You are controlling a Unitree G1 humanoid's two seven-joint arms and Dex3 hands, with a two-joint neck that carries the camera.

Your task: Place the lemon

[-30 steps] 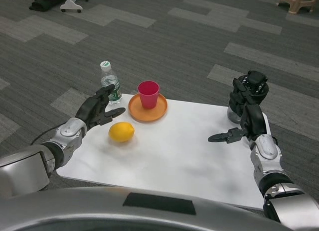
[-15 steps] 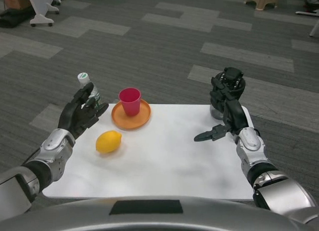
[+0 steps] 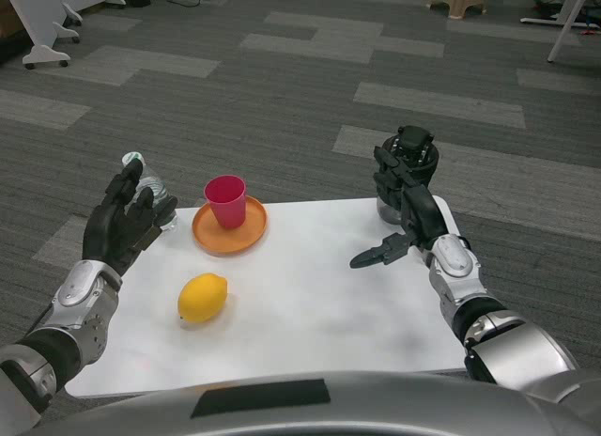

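Note:
The yellow lemon [image 3: 203, 298] lies on the white table [image 3: 310, 304], left of centre, nothing touching it. Behind it an orange plate [image 3: 230, 230] carries a red cup [image 3: 226, 200]. My left hand [image 3: 119, 225] is raised at the table's left edge, above and left of the lemon, open with its fingers spread upward. My right hand [image 3: 404, 220] hovers over the table's right side, far from the lemon, open with one finger stretched toward the centre.
A clear water bottle [image 3: 150, 192] with a white cap stands at the table's back left corner, partly hidden by my left hand. A glass jar [image 3: 391, 209] sits behind my right hand at the back right. Grey carpet surrounds the table.
The camera has swung, shifting the whole picture. My left hand has lifted away from the lemon and turned its fingers upward. The lemon and my right hand keep their places on the table.

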